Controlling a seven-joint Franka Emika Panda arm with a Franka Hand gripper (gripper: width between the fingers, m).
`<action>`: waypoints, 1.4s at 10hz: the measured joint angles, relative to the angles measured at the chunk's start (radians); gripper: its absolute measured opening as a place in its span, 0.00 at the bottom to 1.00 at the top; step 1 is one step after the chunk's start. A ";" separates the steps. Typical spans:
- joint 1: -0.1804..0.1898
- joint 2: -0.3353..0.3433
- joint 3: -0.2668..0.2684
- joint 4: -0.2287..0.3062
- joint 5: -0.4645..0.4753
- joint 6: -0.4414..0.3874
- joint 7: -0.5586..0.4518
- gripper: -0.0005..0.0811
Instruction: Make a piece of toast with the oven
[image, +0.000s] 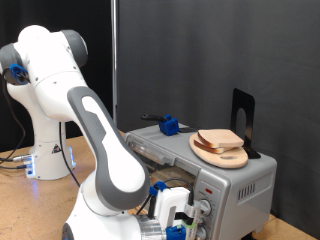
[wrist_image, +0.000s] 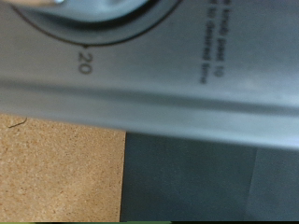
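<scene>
From outside you see the gripper (image: 190, 215) at the boxy silver toaster oven (image: 235, 185) front, two pale bread slices (image: 221, 141) on top; the wrist camera alone shows a dial (wrist_image: 93, 21) marked 20. You cannot tell the fingers' state.

oven (image: 235, 185): matt silver metal | plate (image: 215, 152): smooth wood | table (wrist_image: 56, 168): rough chipboard

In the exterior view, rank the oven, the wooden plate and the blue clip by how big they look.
1. oven, largest
2. wooden plate, on the oven's top
3. blue clip, smallest, though it sits farther back, which shrinks it somewhat.
</scene>
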 joint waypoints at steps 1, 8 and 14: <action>-0.002 -0.004 0.000 -0.002 0.002 -0.006 0.003 0.29; -0.005 -0.004 0.000 -0.010 0.028 -0.005 -0.048 0.27; -0.006 0.002 0.002 -0.010 0.076 0.015 -0.288 0.27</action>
